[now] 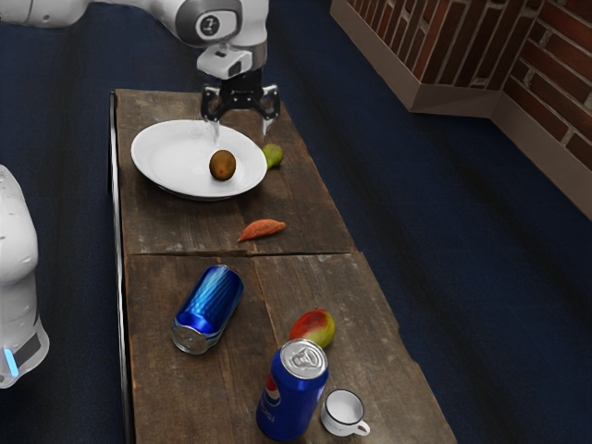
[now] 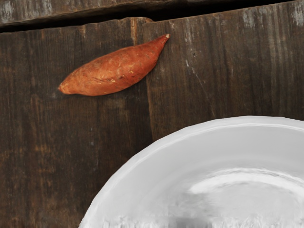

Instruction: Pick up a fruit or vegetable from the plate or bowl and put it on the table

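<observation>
White plate: sits near the far end of the surface, close to its edge at the exterior view's left; its raised rim is what I must clear going in and coming out.
Blue can: on its side, about midway down the surface, nearer that same edge.
Brown fruit: my target, still to be lifted; it rests on the plate, off centre toward the exterior view's right. Round, so I judge it will roll if one finger nudges it first.
Hand: wide, nothing between its fingers, above the plate's rim. I'd shift it toward the surface's near end until the fruit is centred, then drop straight, close evenly about its middle and lift above the rim before travelling.
Sweet potato: on the surface, by the seam, between plate and mango. I'd release short of it, low and slow, on bare wood toward the exterior view's left edge of the surface.
Green fruit: just beside the rim, near the surface's edge at the exterior view's right; a stray finger could knock it.
Pepsi can, mango, mug: toward the near end, well apart from my route.
</observation>
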### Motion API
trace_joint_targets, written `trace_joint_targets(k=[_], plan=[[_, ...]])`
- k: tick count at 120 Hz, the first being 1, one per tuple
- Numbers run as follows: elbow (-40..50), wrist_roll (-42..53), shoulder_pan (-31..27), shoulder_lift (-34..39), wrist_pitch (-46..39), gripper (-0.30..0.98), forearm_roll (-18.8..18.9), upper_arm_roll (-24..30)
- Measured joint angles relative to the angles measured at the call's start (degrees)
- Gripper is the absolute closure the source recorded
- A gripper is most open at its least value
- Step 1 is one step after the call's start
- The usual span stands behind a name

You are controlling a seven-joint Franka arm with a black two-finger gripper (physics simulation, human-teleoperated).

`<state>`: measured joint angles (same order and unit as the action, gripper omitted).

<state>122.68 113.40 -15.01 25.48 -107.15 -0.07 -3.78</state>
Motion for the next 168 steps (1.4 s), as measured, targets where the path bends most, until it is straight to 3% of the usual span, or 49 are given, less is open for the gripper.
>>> trace_joint_targets(k=[19, 44, 70, 118, 168], plan=[[-11.45, -0.72, 2.20, -7.71, 6.80, 0.00, 2.12, -0.56], [-12.50, -1.39, 1.87, -14.90, 14.76, 0.00, 3.00, -4.05], [-11.50, -1.89, 1.89, -17.58, 18.85, 0.00, 3.83, -6.56], [-10.59, -2.53, 0.91, -21.78, 17.08, 0.00, 4.62, -8.71], [-10.01, -2.72, 2.42, -22.57, 13.20, 0.00, 2.98, -8.78]])
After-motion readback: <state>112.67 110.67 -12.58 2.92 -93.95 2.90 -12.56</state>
